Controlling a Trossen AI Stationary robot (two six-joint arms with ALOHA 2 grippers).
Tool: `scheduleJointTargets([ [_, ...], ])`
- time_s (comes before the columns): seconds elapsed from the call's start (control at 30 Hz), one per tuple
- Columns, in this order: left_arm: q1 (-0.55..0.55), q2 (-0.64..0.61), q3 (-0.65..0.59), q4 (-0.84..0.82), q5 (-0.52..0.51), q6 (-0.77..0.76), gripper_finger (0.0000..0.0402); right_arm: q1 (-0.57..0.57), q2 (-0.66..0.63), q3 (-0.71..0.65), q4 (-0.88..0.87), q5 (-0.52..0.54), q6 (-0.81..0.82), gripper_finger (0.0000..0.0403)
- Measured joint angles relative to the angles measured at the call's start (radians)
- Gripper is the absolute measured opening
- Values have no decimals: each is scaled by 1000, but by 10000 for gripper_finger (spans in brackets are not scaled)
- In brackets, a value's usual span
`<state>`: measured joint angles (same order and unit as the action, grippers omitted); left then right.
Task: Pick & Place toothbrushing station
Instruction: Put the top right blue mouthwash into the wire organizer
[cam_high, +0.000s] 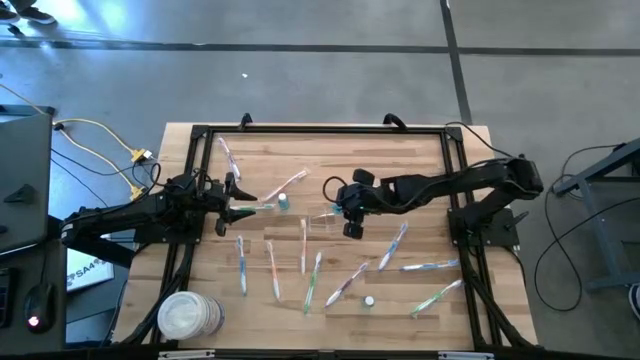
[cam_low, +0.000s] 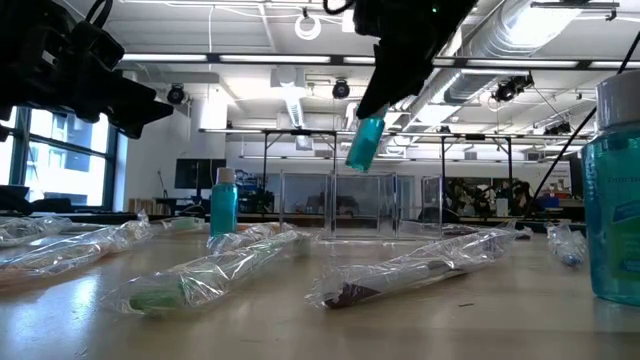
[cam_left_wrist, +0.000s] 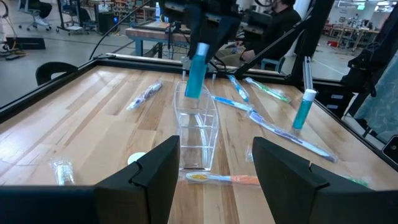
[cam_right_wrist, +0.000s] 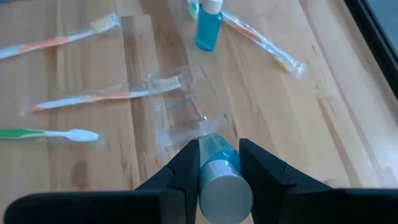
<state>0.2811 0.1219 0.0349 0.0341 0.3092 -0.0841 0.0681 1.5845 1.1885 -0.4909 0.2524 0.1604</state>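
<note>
My right gripper is shut on a small teal tube and holds it just above the transparent container, which stands on the table's middle. The container also shows in the left wrist view and the right wrist view. My left gripper is open and empty, well above the table left of the container. Several wrapped toothbrushes lie flat around it. One more teal tube stands upright by the container, and another tube sits nearer the front edge. My right gripper pinches the teal tube's upper part, by its pale cap, between its two fingers. The fingers slant down from above and lie along the tube. The tube hangs tilted below the fingers, lifted clear, its lower end over the container's open top.
A black frame runs round the wooden table. A roll of clear plastic lies at the front left corner. The small teal tube near the front edge stands close to the low camera. A person sits beyond the table.
</note>
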Motion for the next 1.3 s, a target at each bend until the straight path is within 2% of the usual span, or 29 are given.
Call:
scheduleJointTargets([
  [0.4,0,0,0,-3,0,0,203,-8,85,0,-20,5,6,88],
  [0.8,0,0,0,-5,0,0,203,-32,96,0,-136,-1,126,89],
  [0.97,0,0,0,-6,0,0,203,-32,96,0,-148,-70,132,91],
  [1.3,0,0,0,-6,0,0,203,-50,96,0,-156,-121,130,92],
])
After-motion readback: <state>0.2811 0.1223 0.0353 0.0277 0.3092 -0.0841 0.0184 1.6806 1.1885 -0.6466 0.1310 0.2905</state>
